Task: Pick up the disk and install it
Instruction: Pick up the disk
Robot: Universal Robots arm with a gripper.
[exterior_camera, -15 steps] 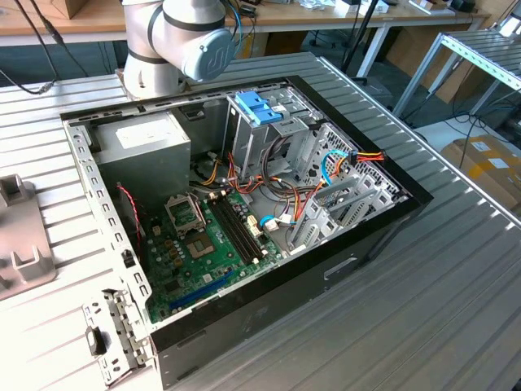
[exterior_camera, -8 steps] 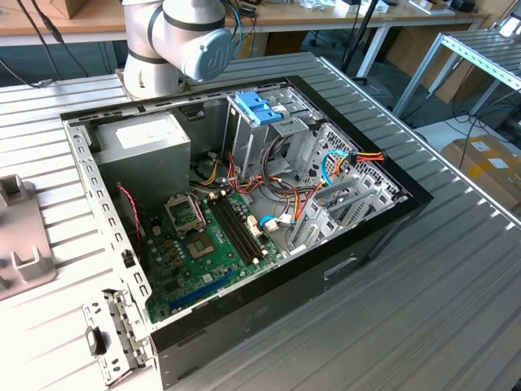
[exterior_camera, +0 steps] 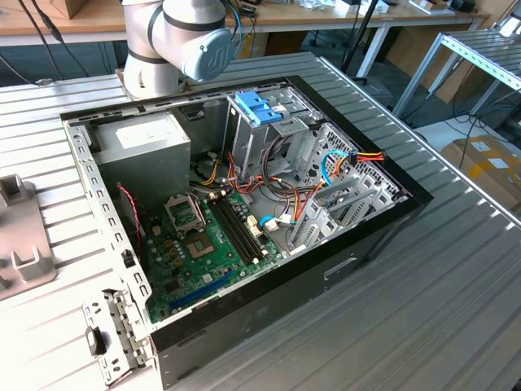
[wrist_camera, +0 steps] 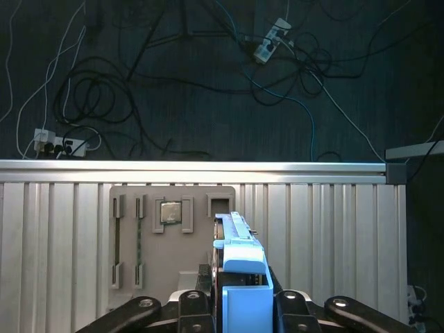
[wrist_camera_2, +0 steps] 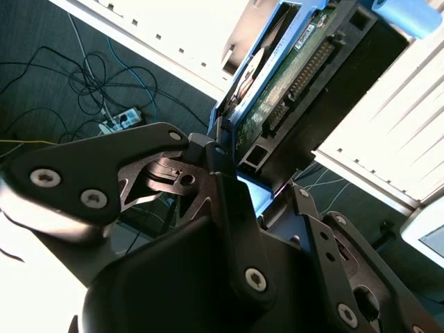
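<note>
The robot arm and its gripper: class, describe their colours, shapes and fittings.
The arm has rounded silver-grey joints, one closed by a blue-grey cap. The gripper is black, built of flat, angular linked plates with cut-outs, fastened by silver screws.

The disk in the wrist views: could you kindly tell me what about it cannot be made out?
First wrist view: the disk is seen edge-on; the frame edge and the gripper cut off its gripped end.
Second wrist view: gripper links hide its near end; the frame edge cuts its far end.
Exterior view: the arm leaves the frame.
</note>
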